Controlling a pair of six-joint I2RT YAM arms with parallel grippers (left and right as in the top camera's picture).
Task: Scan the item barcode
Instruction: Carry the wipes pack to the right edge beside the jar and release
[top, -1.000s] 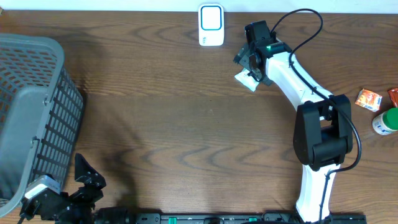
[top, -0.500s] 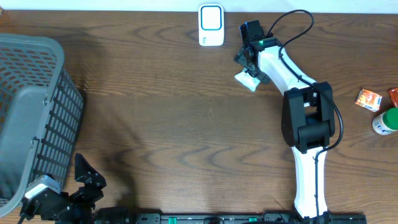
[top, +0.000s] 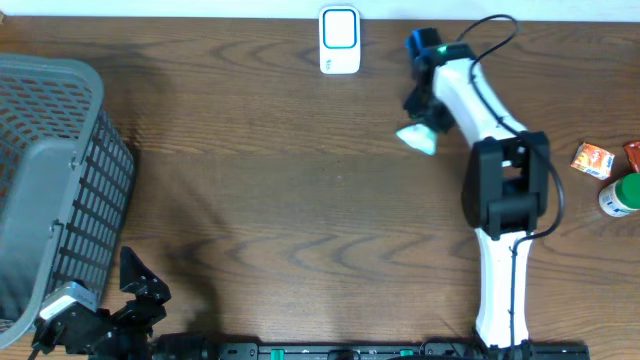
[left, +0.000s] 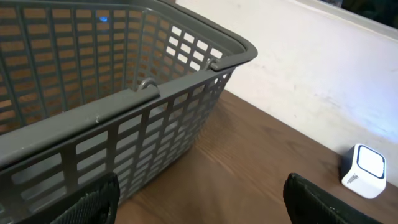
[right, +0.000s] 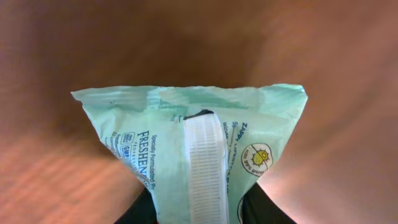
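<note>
The item is a mint-green soft packet (top: 417, 138) with a white seam strip and printed text (right: 193, 140). My right gripper (top: 424, 118) is shut on its lower end, with a black finger (right: 147, 209) on each side, and the packet fans out above the wood beyond them. A barcode does not show on the visible face. The white scanner (top: 340, 40) with a blue screen stands at the table's far edge, left of the packet, and shows in the left wrist view as well, scanner (left: 364, 172). My left gripper (left: 199, 205) is open and empty at the front left (top: 135, 285).
A grey plastic basket (top: 50, 170) fills the left side, close ahead of the left gripper, its rim (left: 143, 90) above the table. At the right edge lie an orange packet (top: 592, 160), a green-capped bottle (top: 621, 195) and a red item (top: 633, 151).
My right gripper's jaws have closed on the green packet. The packet has shifted to the right and a little toward the front with the gripper. The left arm has not moved.
</note>
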